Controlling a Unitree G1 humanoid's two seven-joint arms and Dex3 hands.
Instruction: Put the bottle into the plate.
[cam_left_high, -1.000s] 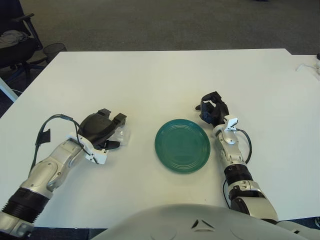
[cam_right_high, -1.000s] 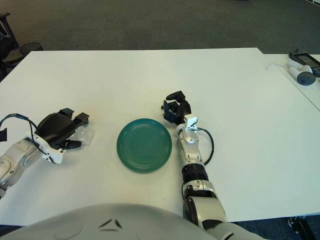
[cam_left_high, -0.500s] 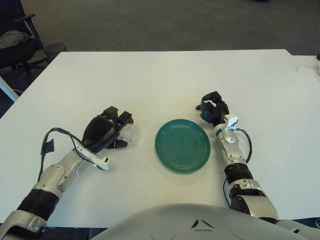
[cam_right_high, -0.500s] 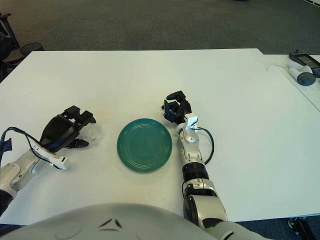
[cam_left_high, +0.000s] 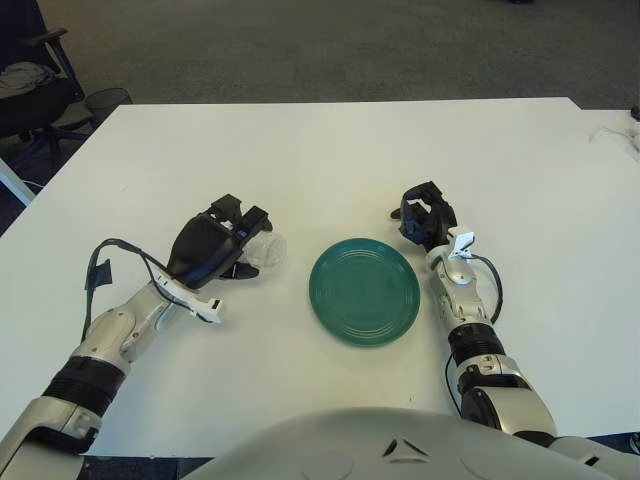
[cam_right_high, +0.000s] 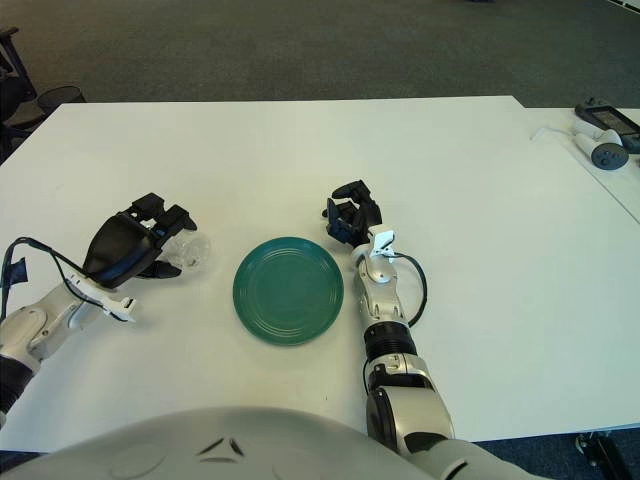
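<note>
A small clear plastic bottle (cam_left_high: 264, 250) is held in my left hand (cam_left_high: 228, 238), whose fingers curl around it, left of the plate and just above the white table (cam_left_high: 330, 160). Part of the bottle is hidden under the hand. The green plate (cam_left_high: 365, 291) lies empty at the middle of the table, a short gap to the right of the bottle. My right hand (cam_left_high: 424, 214) rests on the table at the plate's upper right edge, fingers curled, holding nothing.
A black office chair (cam_left_high: 25, 85) and a wire bin (cam_left_high: 108, 98) stand off the table's far left corner. A white handheld device (cam_right_high: 605, 150) lies on a second table at the far right.
My left hand has moved right and slightly away from me with the bottle, closing on the plate's left side. The right hand and plate have not moved.
</note>
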